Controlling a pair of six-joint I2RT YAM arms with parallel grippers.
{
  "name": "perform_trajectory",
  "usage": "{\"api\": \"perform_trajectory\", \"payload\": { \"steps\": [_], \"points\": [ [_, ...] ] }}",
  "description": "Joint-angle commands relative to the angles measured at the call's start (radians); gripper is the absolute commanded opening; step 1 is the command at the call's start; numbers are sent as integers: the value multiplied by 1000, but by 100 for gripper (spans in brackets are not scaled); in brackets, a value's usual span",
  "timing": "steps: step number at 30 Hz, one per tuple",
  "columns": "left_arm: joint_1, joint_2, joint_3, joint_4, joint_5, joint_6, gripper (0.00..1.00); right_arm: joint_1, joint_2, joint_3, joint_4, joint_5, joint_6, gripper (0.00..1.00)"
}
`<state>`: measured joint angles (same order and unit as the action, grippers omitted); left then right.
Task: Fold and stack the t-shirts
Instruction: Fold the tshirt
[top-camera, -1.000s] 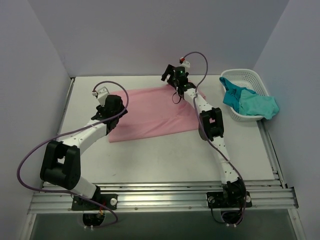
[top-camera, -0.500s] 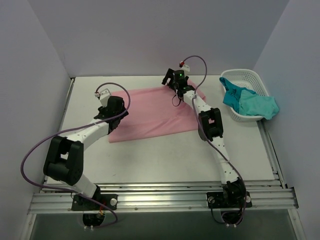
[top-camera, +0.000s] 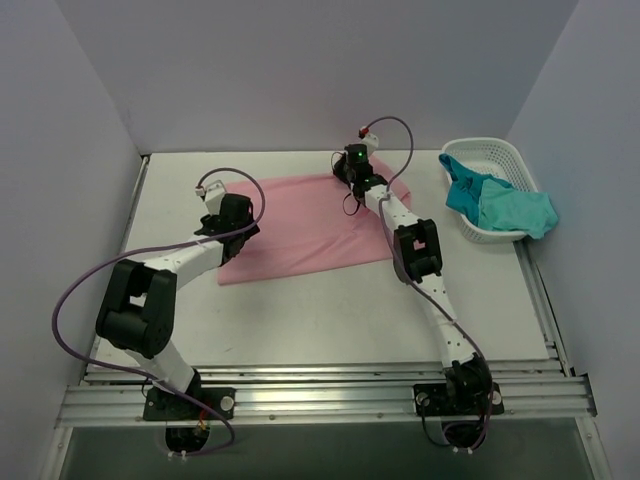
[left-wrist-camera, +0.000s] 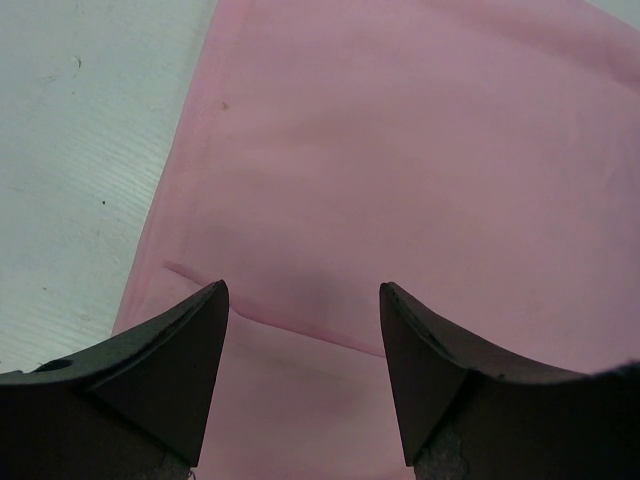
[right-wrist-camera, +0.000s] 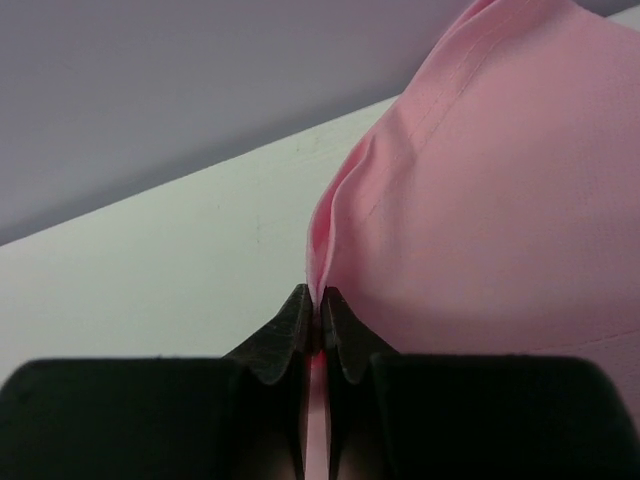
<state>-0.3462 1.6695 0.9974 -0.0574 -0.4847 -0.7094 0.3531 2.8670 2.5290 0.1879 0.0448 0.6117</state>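
Right pincer (right-wrist-camera: 315, 293) is clamped tight, with a raised pleat of the plain light pink fabric t-shirt (right-wrist-camera: 500, 200) nipped between its tips, right at the shirt's far edge. Left pincer (left-wrist-camera: 303, 300) is spread wide, holding nothing, poised over the same shirt close to its left edge. The pink shirt lies spread on the white counter (top-camera: 320, 310) between the two arms. Off to the right, the teal and turquoise fabric t-shirts (top-camera: 505, 208) sit heaped in the white plastic lattice basket (top-camera: 495, 150), one draped over its near rim.
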Motion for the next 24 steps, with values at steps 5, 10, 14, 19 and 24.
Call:
{"api": "perform_trajectory", "payload": {
  "steps": [5,10,14,19,24],
  "points": [
    [15,42,63,38,-9,2,70,-5,-28,-7,31,17,-9,0],
    [110,78,150,1,21,-44,71,-5,-83,-76,48,10,-20,0],
    [197,133,246,-12,67,-56,72,-8,-116,-124,53,0,-27,0],
    [305,284,426,-82,138,-127,72,-9,-164,-213,76,-16,-36,0],
    [322,459,678,-150,208,-162,72,-11,-182,-256,91,-33,-44,0]
  ]
}}
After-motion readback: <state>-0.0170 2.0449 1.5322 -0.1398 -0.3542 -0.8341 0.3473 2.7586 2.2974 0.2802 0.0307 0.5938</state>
